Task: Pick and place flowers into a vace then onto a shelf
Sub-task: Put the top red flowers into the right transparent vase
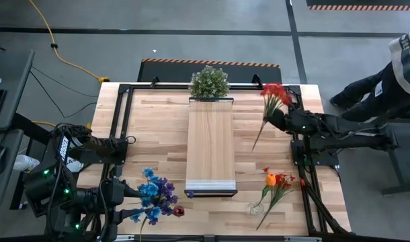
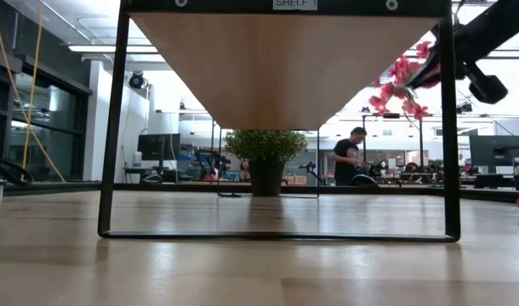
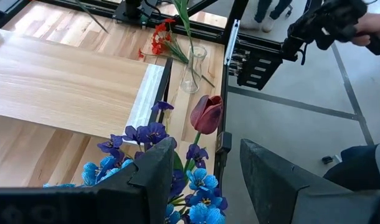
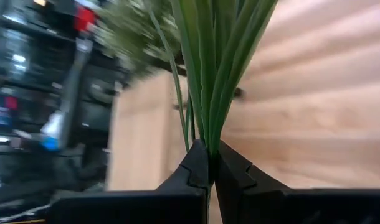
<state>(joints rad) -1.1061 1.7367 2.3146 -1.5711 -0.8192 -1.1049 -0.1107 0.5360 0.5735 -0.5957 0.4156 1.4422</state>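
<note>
High view: right end effector (image 1: 277, 115) clamped on red flower (image 1: 273, 95) stems, raised. Vase (image 1: 257, 206) well apart; align stems vertical before lowering. Left end effector (image 3: 199, 171) open beside blue flowers (image 3: 196, 186).

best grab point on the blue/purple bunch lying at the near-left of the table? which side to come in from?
Grip the green stems, not the blooms. The blue and purple bunch lies flat, blooms toward the shelf, a dark red bud at its edge. The left gripper hangs part open well above it, so probably come straight down, fingers straddling the stems crosswise. The right gripper holds the red flowers.
</note>
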